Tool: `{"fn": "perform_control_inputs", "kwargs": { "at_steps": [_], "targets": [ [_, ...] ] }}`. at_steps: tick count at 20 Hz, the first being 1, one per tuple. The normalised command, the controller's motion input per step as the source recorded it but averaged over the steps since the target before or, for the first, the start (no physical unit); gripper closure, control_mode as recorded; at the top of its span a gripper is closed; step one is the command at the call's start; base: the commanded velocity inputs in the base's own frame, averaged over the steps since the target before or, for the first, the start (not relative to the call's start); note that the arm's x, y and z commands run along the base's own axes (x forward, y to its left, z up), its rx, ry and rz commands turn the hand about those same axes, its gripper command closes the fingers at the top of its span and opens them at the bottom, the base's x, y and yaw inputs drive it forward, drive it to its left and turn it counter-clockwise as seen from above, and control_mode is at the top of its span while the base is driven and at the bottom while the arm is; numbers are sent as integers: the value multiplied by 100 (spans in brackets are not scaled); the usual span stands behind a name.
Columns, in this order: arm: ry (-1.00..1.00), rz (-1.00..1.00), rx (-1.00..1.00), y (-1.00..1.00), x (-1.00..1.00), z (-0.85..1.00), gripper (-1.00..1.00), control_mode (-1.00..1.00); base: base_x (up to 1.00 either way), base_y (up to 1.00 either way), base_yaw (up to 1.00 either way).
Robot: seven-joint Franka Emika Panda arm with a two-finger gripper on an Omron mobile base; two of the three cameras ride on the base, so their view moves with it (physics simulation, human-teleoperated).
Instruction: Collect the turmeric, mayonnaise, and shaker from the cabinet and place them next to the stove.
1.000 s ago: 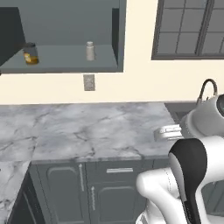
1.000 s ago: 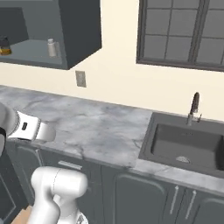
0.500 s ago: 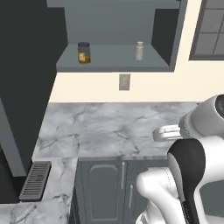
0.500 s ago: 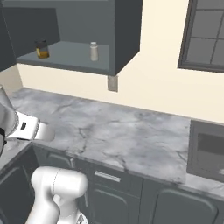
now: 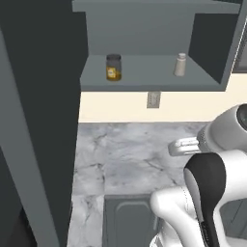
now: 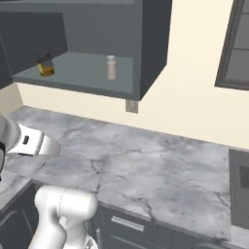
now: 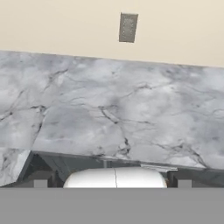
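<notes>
The cabinet [image 5: 144,72] hangs open on the wall, its dark slate door [image 5: 38,120] swung out and looming large at the left of the left base view; in the right base view the same cabinet [image 6: 151,48] shows its dark side panel toward the right and its grey shelf [image 6: 78,73] facing the camera. Below it runs the grey marbled worktop [image 5: 125,159], which meets the cream wall [image 6: 194,87] at the back; dark base cabinet fronts [image 6: 131,226] sit under the worktop's front edge. A dark-framed window [image 6: 238,44] stands at the right edge of the right base view; the rim of a dark sink [image 6: 240,194] cuts into the worktop below it. A small grey wall outlet [image 7: 127,27] sits on the wall just under the cabinet and above the worktop, seen straight on from the hand view.

The turmeric [image 5: 114,67] stands upright toward the left of the shelf, amber-yellow under a dark lid; the shaker [image 5: 180,64] stands upright toward the right of the same shelf, well apart from the jar; in the right base view the turmeric [image 6: 45,64] and the shaker [image 6: 112,67] hold the same order.

The end effector [image 7: 112,183] hovers low before the worktop's front edge, its fingertips [image 7: 40,183] spread wide apart and holding nothing.
</notes>
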Motion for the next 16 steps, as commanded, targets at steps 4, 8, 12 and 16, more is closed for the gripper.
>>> {"fn": "perform_control_inputs", "kwargs": {
  "at_steps": [4,8,12,16],
  "targets": [
    [0,0,0,0,0,0,-100,100,85,9,-13],
    [-1,-5,0,0,15,2,-100,-100,58,2,-15],
    [-29,-3,0,0,27,17,-100,-100,0,0,0],
    [-42,11,0,0,14,19,-100,-100,0,0,0]
  ]
}}
